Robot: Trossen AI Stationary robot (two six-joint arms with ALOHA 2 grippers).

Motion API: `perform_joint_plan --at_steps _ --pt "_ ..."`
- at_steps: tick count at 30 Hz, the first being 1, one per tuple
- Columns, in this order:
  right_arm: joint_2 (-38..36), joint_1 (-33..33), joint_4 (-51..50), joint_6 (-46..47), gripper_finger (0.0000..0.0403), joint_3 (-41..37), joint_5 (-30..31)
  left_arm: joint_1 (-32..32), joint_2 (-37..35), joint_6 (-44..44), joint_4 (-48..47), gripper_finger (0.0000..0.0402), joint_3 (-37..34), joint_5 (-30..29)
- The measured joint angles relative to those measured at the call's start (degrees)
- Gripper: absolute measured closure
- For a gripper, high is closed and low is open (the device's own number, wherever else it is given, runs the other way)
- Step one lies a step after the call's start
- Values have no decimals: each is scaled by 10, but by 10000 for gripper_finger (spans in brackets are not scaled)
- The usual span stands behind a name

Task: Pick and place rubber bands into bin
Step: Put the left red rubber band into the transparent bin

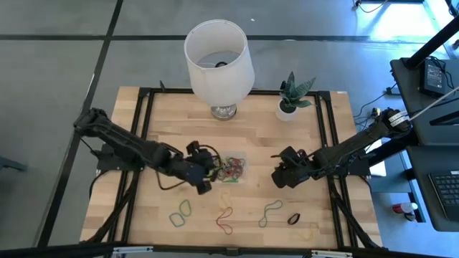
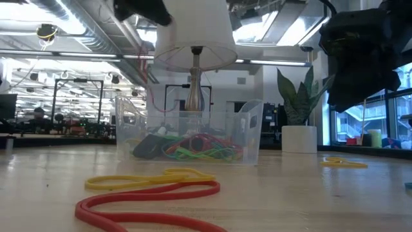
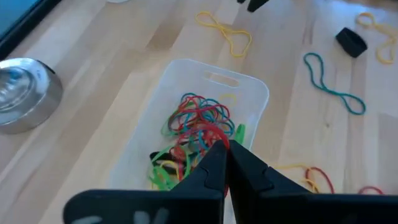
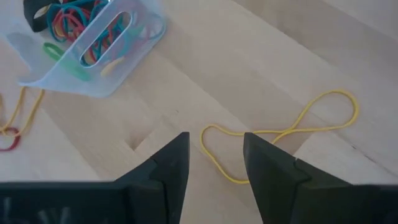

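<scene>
The clear bin (image 1: 234, 167) sits mid-table, holding a tangle of red, green, blue and black rubber bands (image 3: 196, 124). My left gripper (image 3: 224, 152) hovers over the bin's left end (image 1: 209, 173), fingers shut, with a red band loop (image 3: 211, 132) right at its tips. My right gripper (image 4: 214, 155) is open and raised right of the bin (image 1: 276, 174). It points down at a loose yellow band (image 4: 280, 132) lying flat on the wood. More bands lie toward the near edge: green (image 1: 181, 213), red-yellow (image 1: 225, 215), teal (image 1: 270, 211), black (image 1: 294, 218), yellow (image 1: 307, 231). My left gripper is shut well above the heap in the bin. A red loop (image 3: 214, 134) lies at its fingertips, but I cannot tell whether the fingers hold it or only hover over it.
A white lamp (image 1: 219, 54) on a metal base (image 1: 224, 111) and a small potted plant (image 1: 290, 100) stand at the far side. Black frame rails (image 1: 143, 136) run along the table's left and right sides. Bare wood lies left of the bin.
</scene>
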Motion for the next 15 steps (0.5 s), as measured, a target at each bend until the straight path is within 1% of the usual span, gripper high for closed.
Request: perform_joint_plan --at_steps 10,12,15 --pt "0 0 0 -88 249 0 0 30 105 -117 -5 398 6 2" --pt "0 0 0 -103 249 0 0 38 126 -131 -3 395 6 16" --pt "0 0 0 -126 249 0 0 49 157 -157 -5 380 6 72"
